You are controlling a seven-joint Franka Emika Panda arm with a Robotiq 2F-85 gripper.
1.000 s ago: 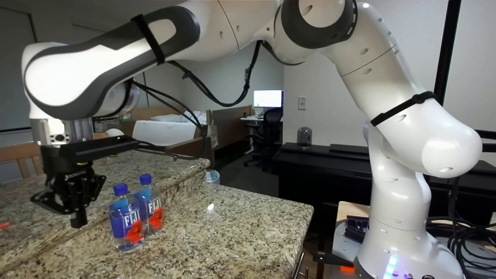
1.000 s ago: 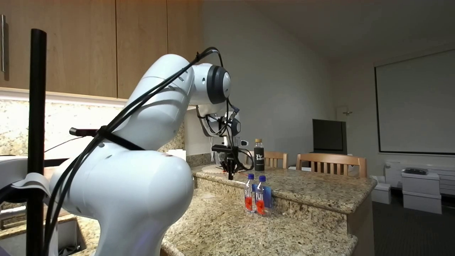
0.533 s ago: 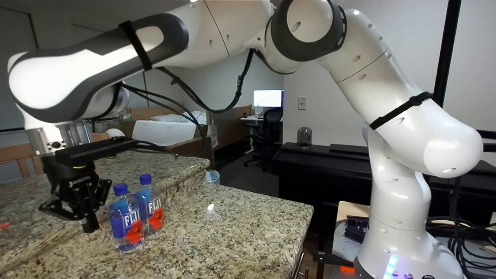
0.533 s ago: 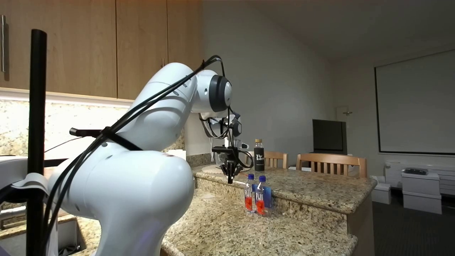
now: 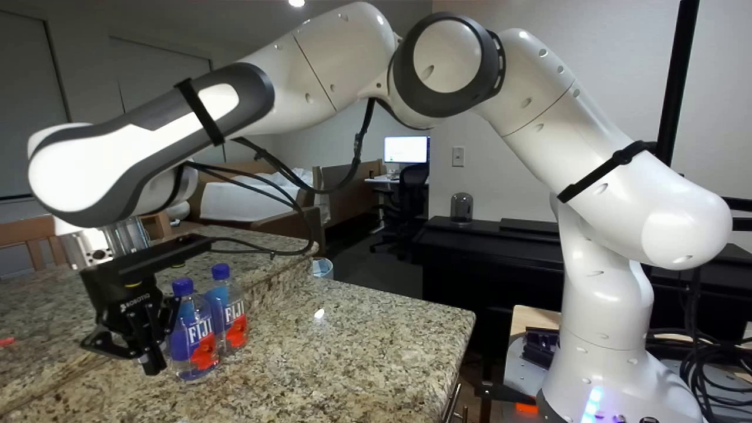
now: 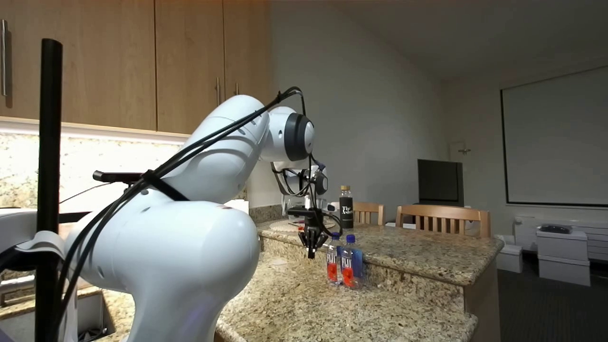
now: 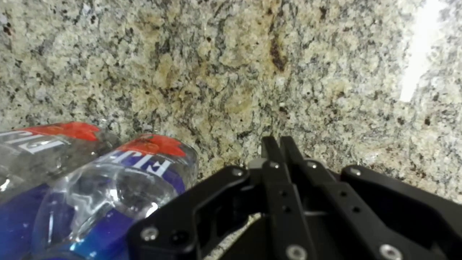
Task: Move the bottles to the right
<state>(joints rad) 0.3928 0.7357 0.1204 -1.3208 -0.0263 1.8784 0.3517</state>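
Now the bottles (image 6: 333, 271) stand upright, side by side, on the lower level of the speckled stone counter (image 5: 352, 352), just beside the step (image 6: 427, 290) up to its upper ledge (image 6: 418, 243). They are clear plastic, with blue caps (image 5: 221, 271) and labels (image 5: 235, 317) lettered FIJI in white above a red flower. In an exterior view one bottle (image 5: 197, 338) partly hides the other; whether the two touch I cannot tell. In the wrist view they crowd the lower left corner, cut off at the edge.

Close by is the gripper (image 5: 154, 363), to the left of the bottles in both exterior views. It tilts a little, and its jaws are together, the two black fingers (image 7: 270, 147) lying side by side, pointed down at the counter. In an exterior view a link (image 5: 172, 311) of the gripper covers the edge of a bottle; contact cannot be made out. From there the white arm (image 5: 323, 76) arches up and over to its base (image 5: 617, 364), with black cables (image 5: 357, 151) slung beneath it.

On the upper ledge stands a dark flask (image 6: 346, 212) with a light brown lid (image 6: 345, 188), and wooden chairs (image 6: 441, 210) stand behind it. Farther off are a lit monitor (image 5: 405, 148), a black office chair (image 5: 413, 182) and a bed (image 5: 249, 201), and a clear dome (image 5: 462, 207) rests on long black furniture (image 5: 487, 242). Wood-fronted cabinets (image 6: 109, 66) hang over a bright backsplash (image 6: 19, 159).
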